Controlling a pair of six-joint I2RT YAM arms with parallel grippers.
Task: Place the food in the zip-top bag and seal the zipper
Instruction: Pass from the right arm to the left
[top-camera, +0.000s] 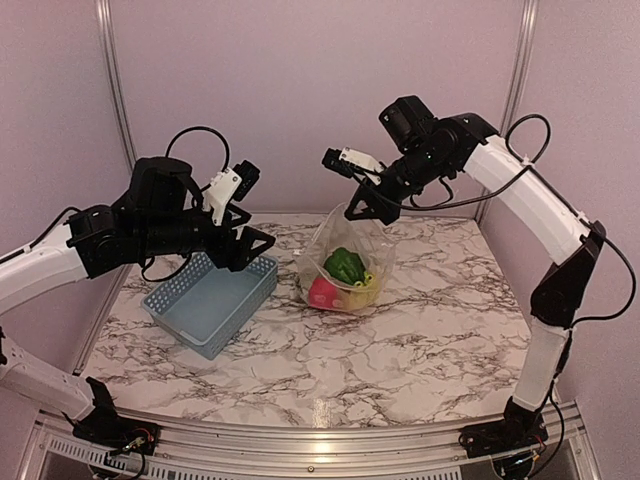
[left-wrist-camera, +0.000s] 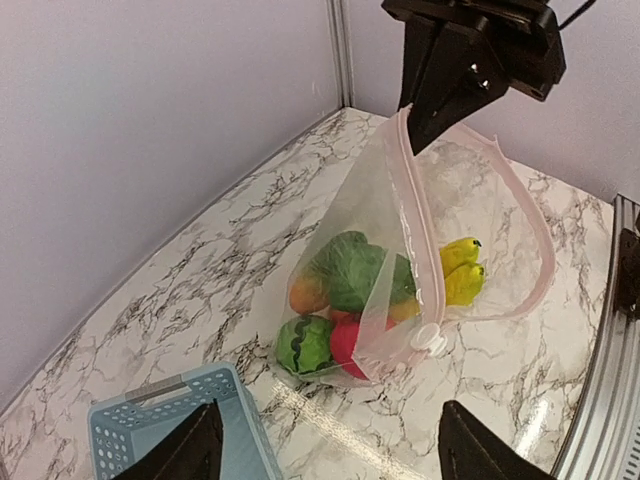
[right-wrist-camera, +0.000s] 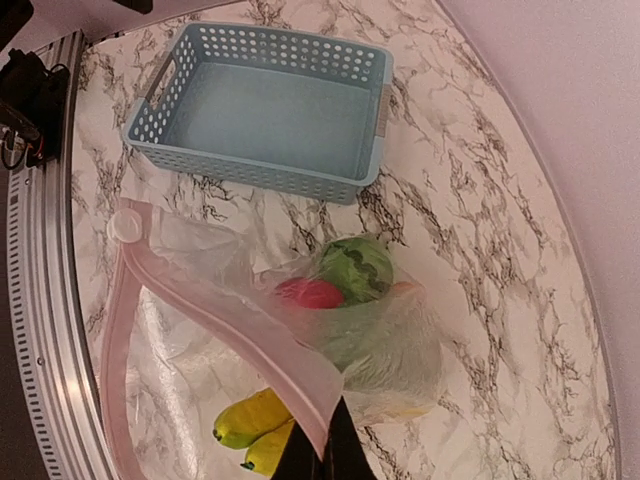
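Bolted at the near edge, two arms (top-camera: 540, 330) tend one zip-top bag (left-wrist-camera: 470, 210) on the table (top-camera: 420, 350). The right gripper (left-wrist-camera: 418, 135) pinches its zipper (left-wrist-camera: 405, 210) aloft, while the left gripper (top-camera: 250, 248) hangs spread by one basket (top-camera: 240, 315). At least six pieces of food (left-wrist-camera: 345, 270) sit inside. Sealing likely needs the strip taut and pressed end to end.

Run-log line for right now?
food in zip-top bag | zipper unsealed | right gripper shut on zipper, mouth held up | left gripper open near basket

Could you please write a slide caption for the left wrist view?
Right gripper holds the zip-top bag up by its zipper, food inside, mouth open.
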